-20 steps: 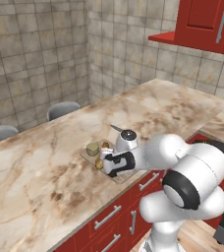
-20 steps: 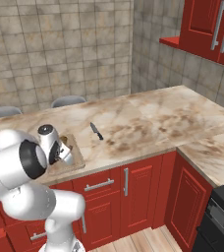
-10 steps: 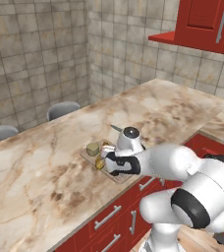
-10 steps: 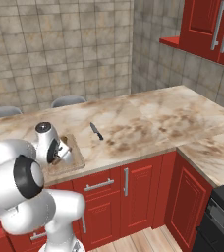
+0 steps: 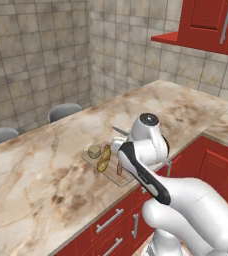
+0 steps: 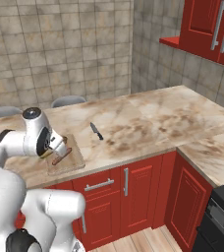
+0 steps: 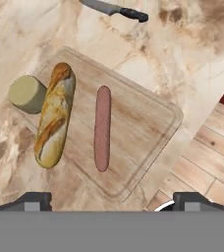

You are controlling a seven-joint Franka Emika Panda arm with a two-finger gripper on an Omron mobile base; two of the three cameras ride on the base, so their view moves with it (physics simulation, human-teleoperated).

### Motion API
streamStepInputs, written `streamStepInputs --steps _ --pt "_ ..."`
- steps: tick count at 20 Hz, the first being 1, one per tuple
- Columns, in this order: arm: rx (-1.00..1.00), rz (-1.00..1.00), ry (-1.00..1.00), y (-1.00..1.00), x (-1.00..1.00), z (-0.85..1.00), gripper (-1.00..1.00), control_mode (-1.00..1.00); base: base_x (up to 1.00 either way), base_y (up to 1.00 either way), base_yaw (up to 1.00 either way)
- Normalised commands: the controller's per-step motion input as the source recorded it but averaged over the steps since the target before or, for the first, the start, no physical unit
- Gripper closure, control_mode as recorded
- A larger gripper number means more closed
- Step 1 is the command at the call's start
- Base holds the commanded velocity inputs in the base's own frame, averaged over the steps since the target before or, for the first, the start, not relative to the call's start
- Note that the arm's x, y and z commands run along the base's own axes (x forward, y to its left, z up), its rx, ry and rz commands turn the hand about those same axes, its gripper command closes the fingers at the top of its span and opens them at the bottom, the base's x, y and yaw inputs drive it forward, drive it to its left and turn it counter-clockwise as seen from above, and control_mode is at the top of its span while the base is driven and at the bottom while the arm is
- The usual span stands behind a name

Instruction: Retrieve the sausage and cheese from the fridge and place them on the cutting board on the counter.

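Tan wood of the cutting board [image 7: 133, 123] lies straight below the gripper [image 7: 111, 202], whose fingers stand wide apart and hold nothing. The sausage [image 7: 102, 128] rests flat on the board, directly ahead of the fingertips and clear of them. Beside it, further to one side of the hand, lies the bread loaf [image 7: 55, 120], and the cheese [image 7: 28, 93] touches the loaf's far flank at the board's edge, possibly half off it, though the angle makes that hard to judge.

Both items appear delivered, so the placing step looks finished; the next move probably calls only for lifting the hand straight up without brushing the sausage.

Beyond the board a knife [image 7: 115, 9] lies on the marbled counter [image 5: 46, 170]. Red cabinets [image 6: 133, 192] sit beneath, and grey tiled walls [image 5: 36, 55] rise behind.
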Motion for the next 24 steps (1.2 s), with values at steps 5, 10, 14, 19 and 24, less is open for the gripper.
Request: streamStepInputs --steps 5,10,14,19,24 --pt "0.00 0.20 -0.09 -0.32 -1.00 0.88 -1.00 -1.00 0.00 0.00 0.00" --pt "0.00 0.24 -0.15 -0.39 -1.00 0.68 -1.00 -1.00 0.00 0.00 0.00" --pt "-0.03 0.23 -0.13 -0.28 -1.00 0.69 -1.00 -1.00 0.00 0.00 0.00" --pt "-0.07 0.18 -0.07 -0.20 -1.00 0.36 -1.00 -1.00 0.00 0.00 0.00" --pt "-0.08 0.12 -0.14 -0.38 -0.99 -0.05 -1.00 -1.00 0.00 0.00 0.00"
